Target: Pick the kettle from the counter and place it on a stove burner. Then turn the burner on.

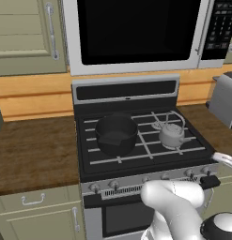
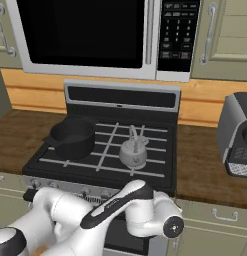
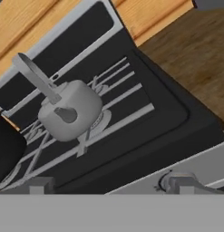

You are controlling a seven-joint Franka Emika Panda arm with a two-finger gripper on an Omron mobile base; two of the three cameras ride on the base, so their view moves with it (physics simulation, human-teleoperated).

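The grey kettle stands upright on the grate of the stove's front right burner, its wire handle arched over the lid. Brown counter runs on both sides of the black stove top. My gripper is open and holds nothing. It hovers in front of the stove's right front edge, apart from the kettle. A control knob on the stove's front panel lies just ahead of the right fingertip.
A black pot occupies the left burners. A row of knobs lines the stove front. A microwave hangs above. A grey coffee machine stands on the right counter.
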